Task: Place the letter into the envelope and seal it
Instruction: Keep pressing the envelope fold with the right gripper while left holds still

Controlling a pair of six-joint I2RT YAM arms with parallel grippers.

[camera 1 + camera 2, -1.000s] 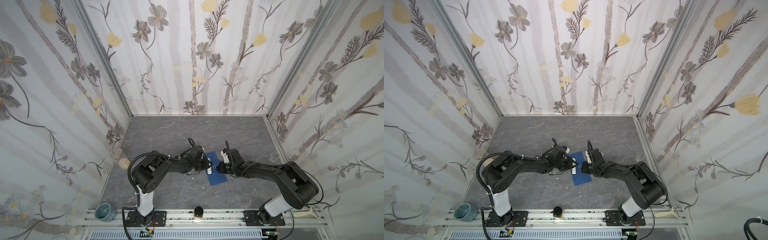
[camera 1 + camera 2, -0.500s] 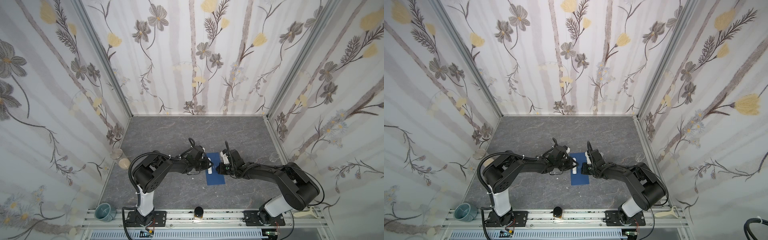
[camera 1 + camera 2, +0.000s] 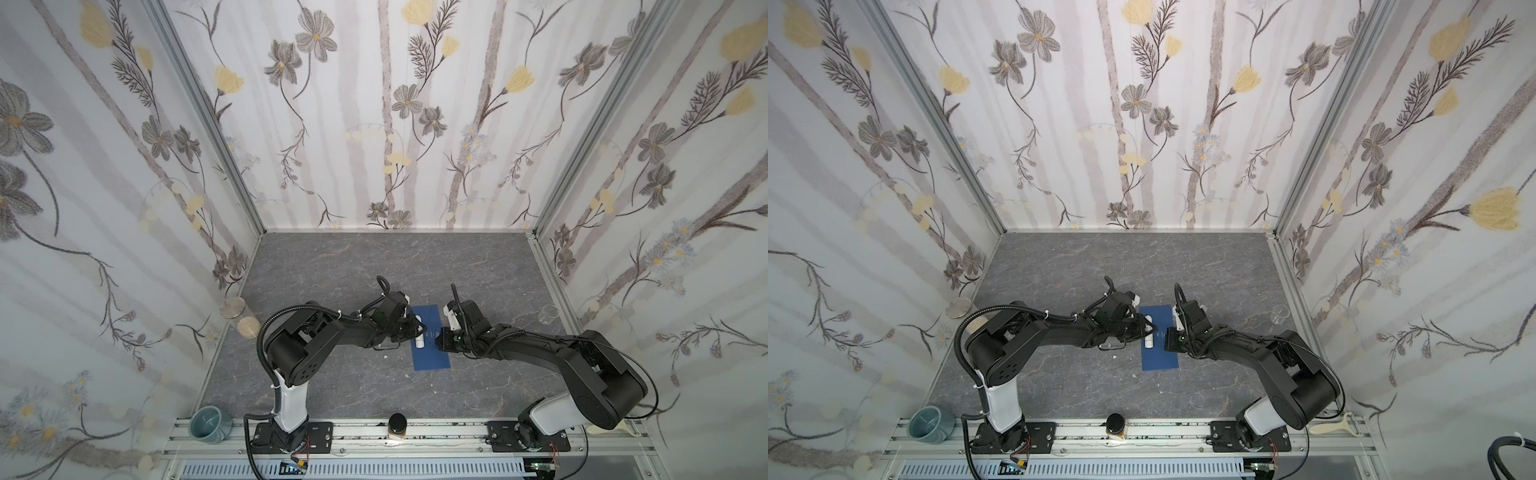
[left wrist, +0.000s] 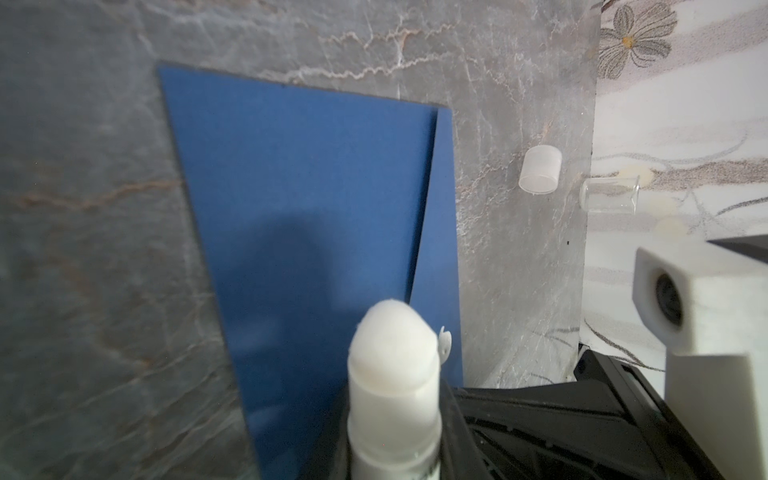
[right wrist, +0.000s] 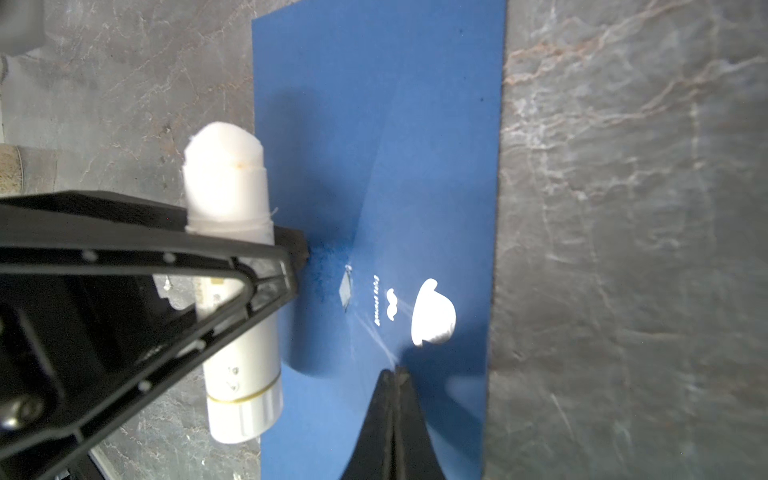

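The envelope lies flat on the grey counter in the lower middle of both top views. Its long sides run up and down the frame, and its pointed flap is folded over the body. The two hands flank it, one from each side. The left hand extends from the left of the frame and is closed around a white glue stick, which lies along the envelope's left edge with its uncapped end bare. The right hand extends from the right with its fingers fully together, holding nothing. Its tip appears to touch the blue paper near the right edge — about halfway along, just beside a small white hat-and-moustache mark printed on the envelope.
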